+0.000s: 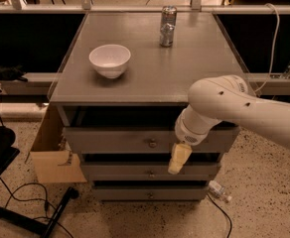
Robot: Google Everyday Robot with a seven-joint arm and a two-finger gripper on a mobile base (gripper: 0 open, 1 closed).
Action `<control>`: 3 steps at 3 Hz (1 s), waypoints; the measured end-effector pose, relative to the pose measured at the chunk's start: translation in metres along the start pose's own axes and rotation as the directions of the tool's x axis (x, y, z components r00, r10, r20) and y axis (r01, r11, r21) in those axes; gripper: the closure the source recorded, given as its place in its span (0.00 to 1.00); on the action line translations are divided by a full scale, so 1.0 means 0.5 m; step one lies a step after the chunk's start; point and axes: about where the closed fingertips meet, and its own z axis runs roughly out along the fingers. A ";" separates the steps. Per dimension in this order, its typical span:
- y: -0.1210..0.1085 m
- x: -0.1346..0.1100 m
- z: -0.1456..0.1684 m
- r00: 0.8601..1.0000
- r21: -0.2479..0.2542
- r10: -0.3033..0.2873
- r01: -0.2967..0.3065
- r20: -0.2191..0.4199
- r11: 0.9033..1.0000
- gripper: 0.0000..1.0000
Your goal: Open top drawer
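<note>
The top drawer is the widest grey front of three under the grey tabletop, with a small round metal knob at its centre. It sits pushed in, with a dark gap above it. My gripper, cream-coloured at the end of the white arm, hangs in front of the cabinet. It is a little right of and below the knob, over the seam between the top drawer and the middle drawer. It holds nothing that I can see.
A white bowl and a metal can stand on the tabletop. A cardboard box leans at the cabinet's left. Cables and a black stand base lie on the floor at left, and a plastic bottle lies at lower right.
</note>
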 end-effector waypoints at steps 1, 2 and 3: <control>0.002 0.018 0.023 0.999 -0.006 0.034 -0.034 0.012 0.999 0.16; 0.033 0.042 0.027 0.999 -0.029 0.048 -0.048 0.006 0.998 0.40; 0.032 0.040 0.018 0.999 -0.030 0.048 -0.048 0.004 0.998 0.63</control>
